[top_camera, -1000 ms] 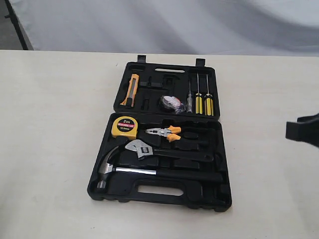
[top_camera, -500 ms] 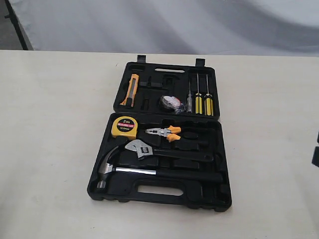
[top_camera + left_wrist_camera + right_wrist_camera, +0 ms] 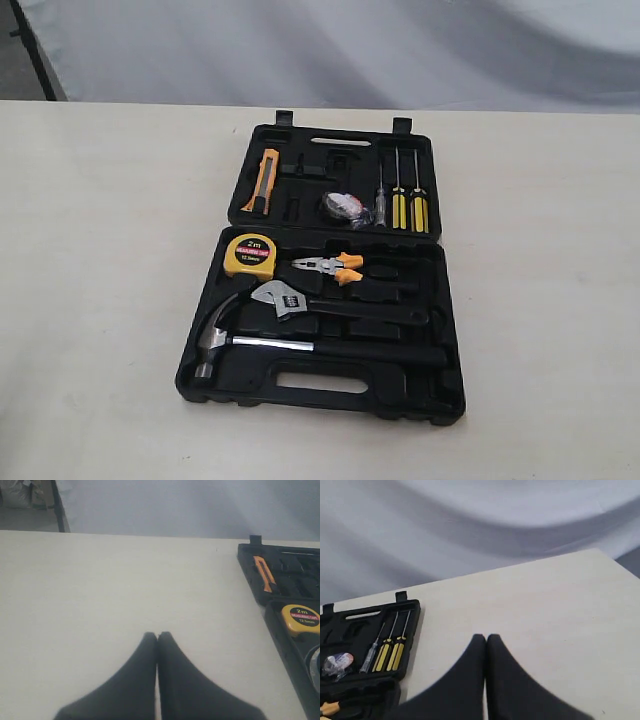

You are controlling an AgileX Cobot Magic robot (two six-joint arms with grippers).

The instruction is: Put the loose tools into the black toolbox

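The black toolbox [image 3: 215, 385] lies open on the table. In its near half rest the claw hammer [image 3: 215, 335] with its black handle and the adjustable wrench [image 3: 285, 298]. The small tape roll [image 3: 343, 206] sits in the far half and also shows as the tape roll [image 3: 337, 661] in the right wrist view. Neither gripper appears in the exterior view. My left gripper [image 3: 157, 635] is shut and empty over bare table, left of the toolbox [image 3: 257, 582]. My right gripper [image 3: 486, 636] is shut and empty, beside the toolbox [image 3: 412, 612].
A yellow tape measure [image 3: 249, 254] and orange-handled pliers [image 3: 335, 266] lie in the near half. An orange utility knife [image 3: 263, 180] and three screwdrivers [image 3: 398, 200] fill the far half. The cream table [image 3: 100, 250] runs wide on both sides; a grey cloth backdrop hangs behind.
The right gripper, seen at the right edge of the exterior view a second ago, has drawn back out of that view. The tools in the box have not moved.
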